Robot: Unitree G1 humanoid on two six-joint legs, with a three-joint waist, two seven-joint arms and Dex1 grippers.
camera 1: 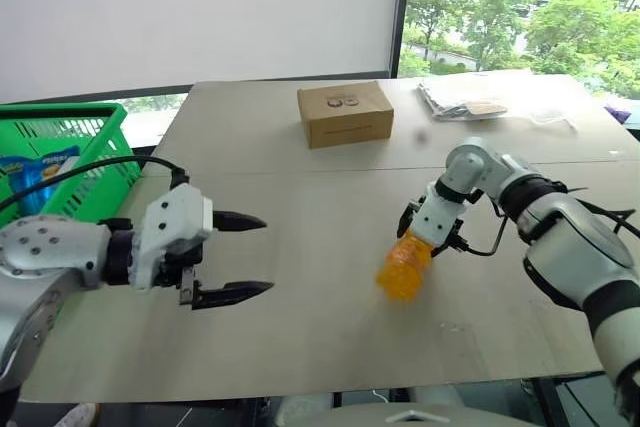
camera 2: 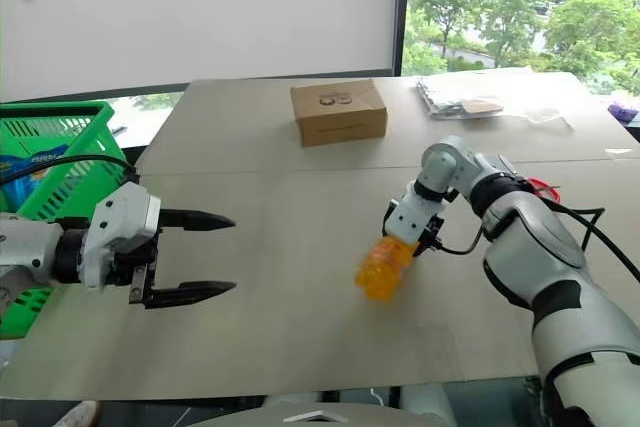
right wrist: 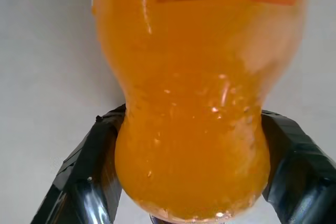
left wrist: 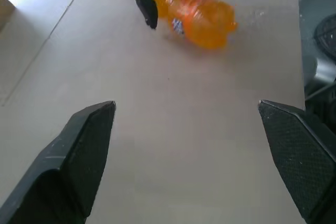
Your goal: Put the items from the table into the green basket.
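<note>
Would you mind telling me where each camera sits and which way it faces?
Left and right eye views: on the head, looking forward and down over the table; both arms, green basket, cardboard box.
Left wrist view: along the open left gripper across the table toward the bottle.
Right wrist view: close along the right gripper, shut on the bottle's narrow part.
Shared: every view shows the orange bottle in the right gripper.

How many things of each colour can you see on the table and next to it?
Orange: 1, the bottle in the right hand
Brown: 1, the cardboard box
Green: 1, the basket
Clear: 1, the plastic bags
Red: 1, the thing partly hidden behind the right arm
Total: 5, not counting what is in the basket
</note>
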